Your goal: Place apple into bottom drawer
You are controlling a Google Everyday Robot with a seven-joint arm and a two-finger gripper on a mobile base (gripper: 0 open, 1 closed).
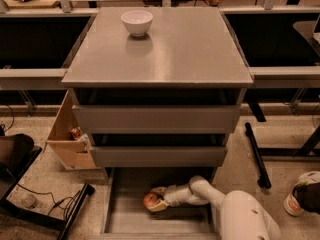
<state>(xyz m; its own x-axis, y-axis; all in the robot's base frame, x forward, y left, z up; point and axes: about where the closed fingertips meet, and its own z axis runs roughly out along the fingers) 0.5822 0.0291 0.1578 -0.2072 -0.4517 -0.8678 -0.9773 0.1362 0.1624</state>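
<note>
Jaws clamped round apple (150, 200), low inside bottom drawer (124, 220).

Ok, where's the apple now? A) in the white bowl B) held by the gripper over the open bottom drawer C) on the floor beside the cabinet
B: the gripper is shut on the apple, low over the floor of the pulled-out bottom drawer.
</note>
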